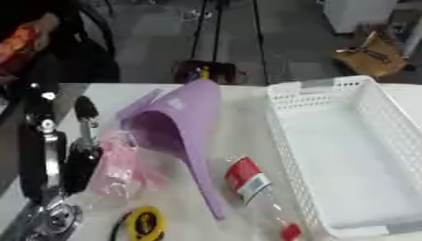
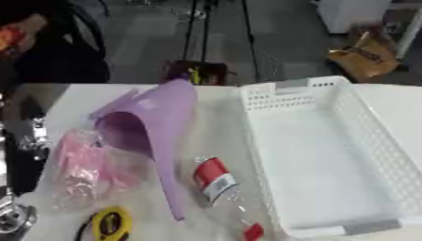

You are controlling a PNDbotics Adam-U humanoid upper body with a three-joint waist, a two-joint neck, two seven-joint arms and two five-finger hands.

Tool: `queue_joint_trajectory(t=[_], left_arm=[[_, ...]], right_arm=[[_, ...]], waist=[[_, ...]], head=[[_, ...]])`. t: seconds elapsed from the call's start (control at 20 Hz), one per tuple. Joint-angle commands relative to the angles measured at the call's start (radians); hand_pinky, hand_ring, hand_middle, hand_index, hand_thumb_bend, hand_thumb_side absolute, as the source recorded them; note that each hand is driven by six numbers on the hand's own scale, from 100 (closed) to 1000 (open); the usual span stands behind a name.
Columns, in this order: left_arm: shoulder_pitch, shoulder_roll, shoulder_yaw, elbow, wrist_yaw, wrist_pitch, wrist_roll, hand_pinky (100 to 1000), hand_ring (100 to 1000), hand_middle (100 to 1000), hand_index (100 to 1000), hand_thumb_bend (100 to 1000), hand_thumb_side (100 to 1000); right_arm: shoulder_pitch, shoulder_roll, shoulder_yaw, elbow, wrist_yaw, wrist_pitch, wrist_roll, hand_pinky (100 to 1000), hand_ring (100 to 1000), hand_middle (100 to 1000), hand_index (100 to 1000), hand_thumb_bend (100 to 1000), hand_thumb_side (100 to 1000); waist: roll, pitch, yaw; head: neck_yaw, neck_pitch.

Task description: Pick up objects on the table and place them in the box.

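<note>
A purple watering can lies on the table with its opening facing left and its long spout running toward the near edge. Right of the spout lies a clear bottle (image 1: 251,188) with a red label and a red cap. A pink packet in clear plastic (image 1: 124,164) rests left of the watering can. A yellow tape measure (image 1: 144,223) sits at the near edge. The white basket (image 1: 284,136) stands at the right with nothing in it. My left hand (image 1: 62,155) rises at the far left, fingers straight and pointing up, right beside the pink packet. My right hand is out of sight.
The white table (image 1: 239,103) ends just behind the watering can and basket. Beyond it on the floor are a dark bag (image 1: 206,71) and a brown object (image 1: 371,54). A dark shape with orange (image 1: 25,37) fills the top left corner.
</note>
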Motion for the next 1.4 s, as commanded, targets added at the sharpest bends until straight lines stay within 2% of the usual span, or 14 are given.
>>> queue_joint_trajectory(t=[0.05,0.35,0.45,0.55,0.6,0.7,0.75,0.8,0.85,0.9,0.95,1.1,1.15,1.4], left_arm=[[-0.019,0.081,0.003,-0.012,-0.019,0.046,-0.145,933,977,1000,1000,100,1000],[-0.026,0.249,-0.023,-0.012,-0.017,0.141,-0.38,976,1000,1000,1000,132,982],[-0.032,0.28,-0.023,-0.012,-0.027,0.164,-0.443,977,1000,1000,1000,135,984],[-0.033,0.304,-0.032,-0.012,-0.031,0.177,-0.511,1000,1000,1000,1000,226,1000],[-0.038,0.316,-0.037,-0.012,-0.029,0.185,-0.564,1000,1000,1000,1000,226,1000],[-0.05,0.322,-0.031,-0.012,-0.017,0.198,-0.658,1000,1000,1000,1000,303,1000],[-0.053,0.324,-0.026,-0.012,-0.009,0.207,-0.696,1000,1000,1000,1000,434,1000],[-0.056,0.325,-0.02,-0.012,-0.002,0.22,-0.734,1000,1000,1000,1000,434,1000],[-0.057,0.326,-0.015,-0.012,0.007,0.239,-0.771,1000,1000,1000,1000,601,1000],[-0.06,0.326,-0.012,-0.012,0.017,0.259,-0.803,1000,1000,1000,1000,601,1000],[-0.062,0.328,-0.01,-0.012,0.027,0.281,-0.833,1000,1000,1000,1000,711,1000],[-0.067,0.339,-0.016,-0.012,0.044,0.346,-0.932,1000,1000,1000,1000,698,1000],[-0.07,0.341,-0.017,-0.012,0.045,0.356,-0.957,1000,1000,1000,1000,562,967],[-0.077,0.344,-0.01,-0.012,0.085,0.383,-1.029,1000,1000,1000,1000,461,868]], right_arm=[[0.002,-0.034,0.0,-0.019,-0.001,0.004,0.0,712,641,616,709,100,746],[0.006,-0.04,0.003,-0.019,-0.001,0.006,0.002,711,641,616,709,100,745],[0.007,-0.041,0.003,-0.019,-0.001,0.007,0.003,711,641,616,709,100,745],[0.007,-0.042,0.003,-0.019,-0.002,0.007,0.003,710,641,616,709,100,745],[0.007,-0.042,0.004,-0.019,-0.002,0.007,0.003,710,641,616,709,100,745],[0.009,-0.042,0.004,-0.019,-0.002,0.006,0.002,710,641,616,709,100,746],[0.01,-0.042,0.003,-0.019,-0.002,0.006,0.001,710,640,615,707,100,746],[0.011,-0.041,0.003,-0.019,-0.002,0.005,0.001,710,640,615,707,100,746],[0.012,-0.04,0.002,-0.019,-0.001,0.005,0.001,710,640,615,706,100,746],[0.012,-0.04,0.002,-0.019,-0.001,0.005,0.001,710,640,615,706,100,746],[0.012,-0.039,0.002,-0.019,-0.001,0.004,0.001,710,640,615,705,100,746],[0.013,-0.037,0.001,-0.019,-0.001,0.004,0.003,710,640,614,703,100,745],[0.013,-0.037,0.001,-0.019,-0.001,0.005,0.004,710,636,613,702,100,744],[0.014,-0.034,-0.002,-0.019,0.0,0.004,0.004,710,633,612,699,100,743]], waist=[[-0.001,-0.027,-0.001],[0.002,-0.036,0.004],[0.002,-0.037,0.006],[0.002,-0.038,0.005],[0.001,-0.038,0.004],[0.001,-0.039,0.004],[0.0,-0.038,0.004],[0.0,-0.037,0.003],[0.0,-0.037,0.004],[0.0,-0.037,0.004],[0.0,-0.036,0.005],[-0.001,-0.034,0.007],[-0.001,-0.033,0.007],[-0.001,-0.031,0.01]], head=[[0.007,0.004],[-0.007,0.003],[-0.012,0.004],[-0.02,0.004],[-0.023,0.005],[-0.027,0.003],[-0.03,0.002],[-0.032,0.002],[-0.034,0.002],[-0.036,0.002],[-0.037,0.0],[-0.038,-0.004],[-0.037,-0.005],[-0.039,-0.01]])
